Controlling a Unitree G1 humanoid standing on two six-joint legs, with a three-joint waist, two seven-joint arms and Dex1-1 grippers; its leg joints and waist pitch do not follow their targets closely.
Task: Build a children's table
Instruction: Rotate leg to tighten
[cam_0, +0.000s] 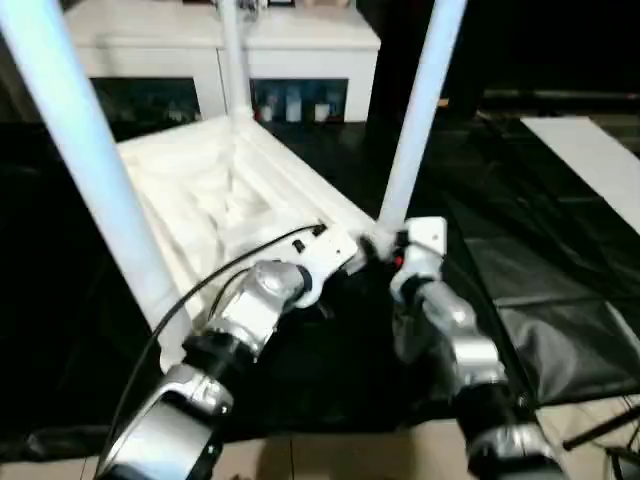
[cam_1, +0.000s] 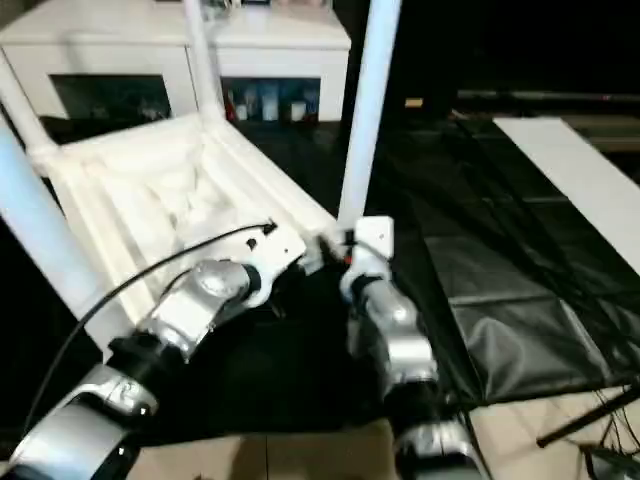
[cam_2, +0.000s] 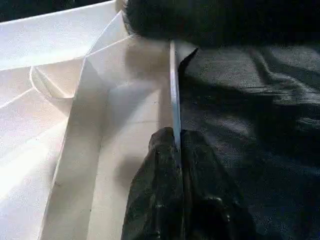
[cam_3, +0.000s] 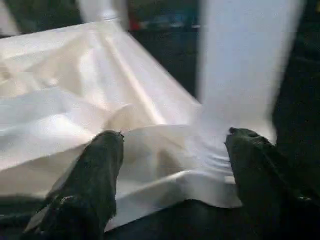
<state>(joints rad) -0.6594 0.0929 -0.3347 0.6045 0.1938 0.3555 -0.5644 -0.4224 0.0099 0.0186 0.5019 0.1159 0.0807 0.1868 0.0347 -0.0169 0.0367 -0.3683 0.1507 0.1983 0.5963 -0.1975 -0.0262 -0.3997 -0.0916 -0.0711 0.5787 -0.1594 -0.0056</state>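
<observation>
I see the upturned children's table on black sheeting, its rim pinched by my left gripper, my spread right gripper facing its corner.

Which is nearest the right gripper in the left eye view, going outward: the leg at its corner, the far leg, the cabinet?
1. Leg at its corner, right above the right gripper.
2. Far leg, at the table's back corner.
3. Cabinet, behind the table.
</observation>
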